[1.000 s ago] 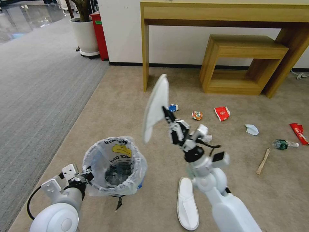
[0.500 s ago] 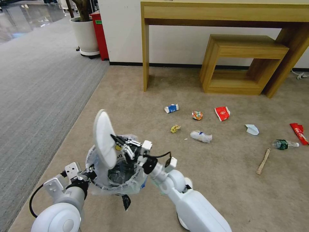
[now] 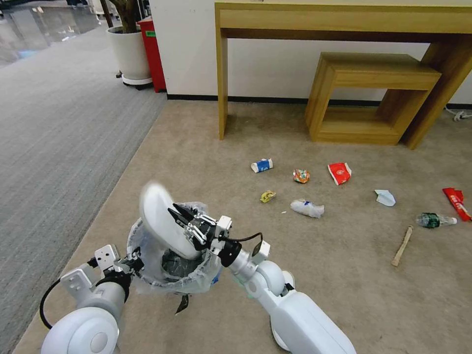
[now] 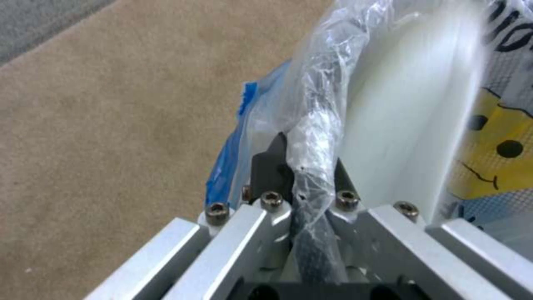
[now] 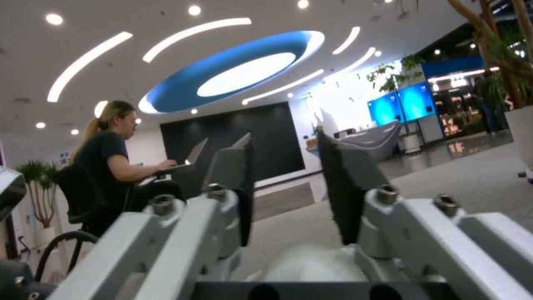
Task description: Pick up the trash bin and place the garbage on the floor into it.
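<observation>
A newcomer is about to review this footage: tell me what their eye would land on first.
A white fabric slipper stands up out of the small round dark trash bin, which is lined with a crinkly plastic bag, low on the robot's left; the right gripper is open beside it. The left gripper is clamped on the bin's rim. To the right, small litter dots the beige carpet floor.

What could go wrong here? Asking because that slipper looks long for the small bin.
1. The white slipper stands on end in the trash bin, much of it above the rim; it may tip out.
2. The left hand pinches only the bagged rim, so added weight could make it slip.
3. The open right hand sits close to the bag and might snag it.
</observation>
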Motion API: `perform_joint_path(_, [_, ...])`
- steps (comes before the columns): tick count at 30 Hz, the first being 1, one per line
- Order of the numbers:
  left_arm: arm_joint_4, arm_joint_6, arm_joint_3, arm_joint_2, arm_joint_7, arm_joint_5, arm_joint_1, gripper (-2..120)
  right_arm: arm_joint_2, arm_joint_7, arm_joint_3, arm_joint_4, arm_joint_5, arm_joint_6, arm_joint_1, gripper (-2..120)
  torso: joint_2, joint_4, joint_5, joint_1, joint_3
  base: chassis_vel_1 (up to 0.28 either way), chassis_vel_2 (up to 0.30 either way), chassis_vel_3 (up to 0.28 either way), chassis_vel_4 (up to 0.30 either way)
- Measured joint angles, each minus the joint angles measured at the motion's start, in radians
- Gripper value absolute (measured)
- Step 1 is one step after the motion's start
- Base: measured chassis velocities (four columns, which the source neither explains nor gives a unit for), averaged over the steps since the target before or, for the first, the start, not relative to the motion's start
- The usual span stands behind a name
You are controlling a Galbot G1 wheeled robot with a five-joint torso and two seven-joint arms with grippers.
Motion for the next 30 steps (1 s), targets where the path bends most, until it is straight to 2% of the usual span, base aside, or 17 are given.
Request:
perform_joint_path(1, [0.000, 0.000, 0.000, 0.000, 0.000, 0.000, 0.000, 1, 0.000, 0.000, 0.000, 0.000, 0.000, 0.000, 0.000, 36, 0.000, 0.0000, 0.0000, 0.000, 0.000, 0.000, 0.000, 0.000, 0.000])
perform_joint_path(3, [-0.010, 0.000, -0.002, 0.002, 0.000, 0.002, 0.003, 1, -0.019, 0.015, 0.022, 0.039, 0.012, -0.011, -0.023, 49, 0.000, 0.0000, 0.0000, 0.000, 0.000, 0.000, 0.000, 0.000, 0.000])
perform_joint_path(5, [-0.012, 0.000, -0.004, 0.003, 0.000, 0.002, 0.003, 1, -0.023, 0.019, 0.029, 0.048, 0.013, -0.012, -0.030, 51, 0.000, 0.0000, 0.0000, 0.000, 0.000, 0.000, 0.000, 0.000, 0.000])
perform_joint_path(6, [-0.014, 0.000, -0.010, 0.006, 0.000, 0.002, 0.003, 1, -0.034, 0.044, 0.051, 0.084, 0.014, -0.018, -0.047, 57, 0.000, 0.0000, 0.0000, 0.000, 0.000, 0.000, 0.000, 0.000, 0.000])
perform_joint_path(8, [-0.014, 0.000, -0.020, 0.011, 0.000, 0.000, 0.003, 1, -0.048, 0.116, 0.082, 0.132, 0.006, -0.029, -0.071, 66, 0.000, 0.0001, 0.0000, 0.000, 0.000, 0.000, 0.000, 0.000, 0.000])
perform_joint_path(9, [-0.012, -0.001, -0.030, 0.015, 0.000, -0.006, 0.001, 1, -0.061, 0.205, 0.115, 0.179, -0.010, -0.050, -0.098, 72, 0.000, 0.0001, 0.0000, 0.000, 0.000, 0.000, 0.000, 0.000, 0.000])
perform_joint_path(10, [-0.012, -0.001, -0.030, 0.015, 0.000, -0.006, 0.001, 1, -0.061, 0.205, 0.115, 0.179, -0.010, -0.050, -0.098, 72, 0.000, 0.0001, 0.0000, 0.000, 0.000, 0.000, 0.000, 0.000, 0.000])
perform_joint_path(12, [0.002, -0.004, -0.045, 0.023, 0.000, -0.012, -0.008, 1, -0.082, 0.321, 0.186, 0.246, -0.028, -0.093, -0.151, 82, 0.000, 0.0002, 0.0000, 0.000, 0.000, 0.000, 0.000, 0.000, 0.000])
perform_joint_path(13, [0.002, -0.004, -0.045, 0.023, 0.000, -0.012, -0.008, 1, -0.082, 0.321, 0.186, 0.246, -0.028, -0.093, -0.151, 82, 0.000, 0.0002, 0.0000, 0.000, 0.000, 0.000, 0.000, 0.000, 0.000])
perform_joint_path(16, [0.028, -0.014, -0.061, 0.031, 0.001, -0.009, -0.020, 1, -0.113, 0.487, 0.301, 0.339, -0.110, -0.209, -0.241, 96, 0.000, -0.0001, 0.0002, 0.000, 0.000, 0.000, 0.000, 0.000, 0.000])
perform_joint_path(17, [0.028, -0.014, -0.061, 0.031, 0.001, -0.009, -0.020, 1, -0.113, 0.487, 0.301, 0.339, -0.110, -0.209, -0.241, 96, 0.000, -0.0001, 0.0002, 0.000, 0.000, 0.000, 0.000, 0.000, 0.000])
perform_joint_path(20, [0.039, -0.018, -0.067, 0.031, 0.009, -0.009, -0.023, 1, -0.154, 0.713, 0.394, 0.442, -0.131, -0.361, -0.337, 100, 0.000, -0.0002, 0.0000, 0.000, 0.000, 0.000, 0.000, 0.000, 0.000])
perform_joint_path(21, [0.040, -0.019, -0.067, 0.030, 0.010, -0.009, -0.023, 1, -0.166, 0.754, 0.420, 0.464, -0.126, -0.391, -0.363, 100, 0.000, -0.0001, 0.0000, 0.000, 0.000, 0.000, 0.000, 0.000, 0.000])
perform_joint_path(24, [0.041, -0.020, -0.067, 0.030, 0.010, -0.009, -0.022, 1, -0.176, 0.798, 0.456, 0.486, -0.130, -0.425, -0.400, 100, 0.000, -0.0001, -0.0001, 0.000, 0.000, 0.000, 0.000, 0.000, 0.000])
perform_joint_path(25, [0.040, -0.020, -0.068, 0.036, 0.011, -0.010, -0.018, 1, -0.179, 0.876, 0.485, 0.513, -0.142, -0.493, -0.443, 100, 0.000, -0.0001, 0.0002, 0.000, 0.000, 0.000, 0.000, 0.000, 0.000])
perform_joint_path(29, [0.038, -0.020, -0.072, 0.042, 0.011, -0.010, -0.015, 1, -0.175, 0.932, 0.492, 0.530, -0.140, -0.549, -0.462, 100, 0.000, -0.0001, -0.0001, 0.000, 0.000, 0.000, 0.000, 0.000, 0.000])
perform_joint_path(30, [0.031, -0.020, -0.078, 0.051, 0.011, -0.012, -0.011, 1, -0.169, 1.019, 0.496, 0.549, -0.142, -0.637, -0.489, 100, 0.000, 0.0001, 0.0000, 0.000, 0.000, 0.000, 0.000, 0.000, 0.000])
